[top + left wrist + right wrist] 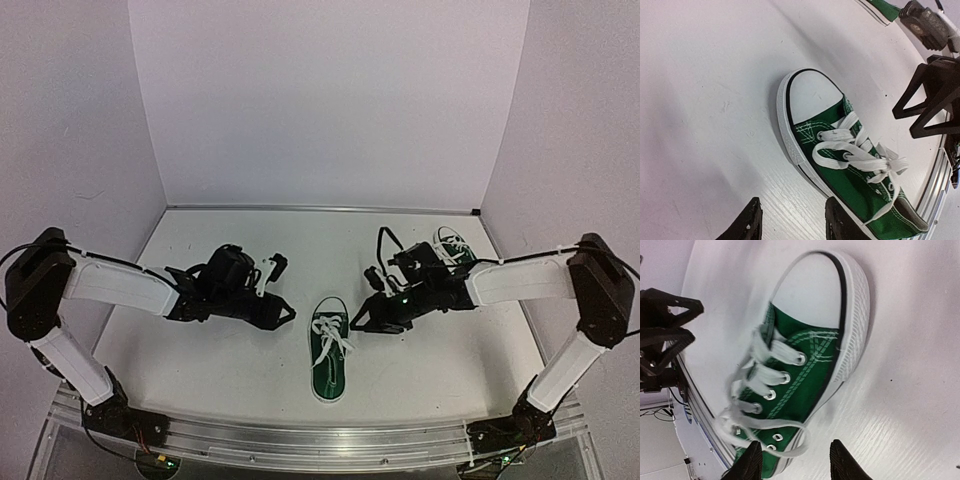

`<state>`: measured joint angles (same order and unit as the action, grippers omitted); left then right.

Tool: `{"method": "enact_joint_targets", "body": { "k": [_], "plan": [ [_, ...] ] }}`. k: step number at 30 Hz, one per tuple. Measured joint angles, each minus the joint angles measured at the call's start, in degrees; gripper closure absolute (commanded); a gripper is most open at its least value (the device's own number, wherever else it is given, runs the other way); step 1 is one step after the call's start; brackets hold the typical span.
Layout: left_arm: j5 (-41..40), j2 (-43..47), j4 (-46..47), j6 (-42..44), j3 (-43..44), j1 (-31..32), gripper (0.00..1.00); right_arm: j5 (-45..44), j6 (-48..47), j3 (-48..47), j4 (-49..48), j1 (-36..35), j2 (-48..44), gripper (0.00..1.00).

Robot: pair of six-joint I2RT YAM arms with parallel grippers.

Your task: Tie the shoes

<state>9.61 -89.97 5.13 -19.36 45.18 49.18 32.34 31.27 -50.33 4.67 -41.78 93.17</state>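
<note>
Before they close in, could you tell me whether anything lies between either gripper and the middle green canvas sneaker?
Nothing visible does: only bare white table separates the left gripper and right gripper from the dark green canvas sneaker.

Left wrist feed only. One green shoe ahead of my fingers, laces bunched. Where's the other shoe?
Observer: Top view has the second shoe at the far right of the table, partly behind the right arm.
Operator: Right gripper holding any lace?
Observer: No. Its wrist view shows the right gripper open and empty. A lace loop droops over the side of the near shoe, close to its fingers.
Operator: How are the two grippers placed?
Observer: From above, the left gripper is left of the near shoe and the right gripper is right of it.
</note>
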Motion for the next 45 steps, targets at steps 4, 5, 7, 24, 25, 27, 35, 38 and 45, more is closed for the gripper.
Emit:
{"method": "enact_joint_targets", "body": {
  "k": [4,5,7,24,25,27,35,38,45],
  "plan": [
    [0.41,3.22,-2.44,1.78,-0.35,0.65,0.57,-2.00,-0.30,-0.02,2.05,0.00,-5.63,0.49],
    [0.57,3.51,-3.18,2.21,-0.38,1.04,0.57,-2.30,-0.40,-0.02,2.49,0.00,-6.15,0.49],
    [1.07,3.35,-4.28,2.98,-0.76,2.27,0.57,-2.40,-0.42,0.14,3.26,0.00,-6.27,0.48],
    [3.31,-9.62,-2.21,4.43,0.56,7.20,0.47,-1.35,-0.42,2.59,5.50,0.00,-6.25,0.50],
    [3.75,-9.75,-1.50,4.49,0.60,7.28,0.47,-1.35,-0.42,2.67,5.51,0.00,-6.27,0.50],
    [4.31,-9.75,-0.66,4.54,0.60,7.48,0.46,-1.34,-0.42,2.76,5.52,0.00,-6.26,0.50],
    [5.88,-9.47,1.00,4.86,0.62,7.59,0.45,-1.29,-0.42,2.78,5.50,0.00,-6.27,0.50],
    [6.73,-9.30,1.56,5.50,0.62,7.68,0.45,-1.24,-0.42,2.78,5.48,0.00,-6.27,0.50],
    [6.78,-9.59,2.35,6.05,0.62,8.21,0.44,-1.20,-0.42,2.78,5.46,0.00,-6.27,0.50]
  ]
}}
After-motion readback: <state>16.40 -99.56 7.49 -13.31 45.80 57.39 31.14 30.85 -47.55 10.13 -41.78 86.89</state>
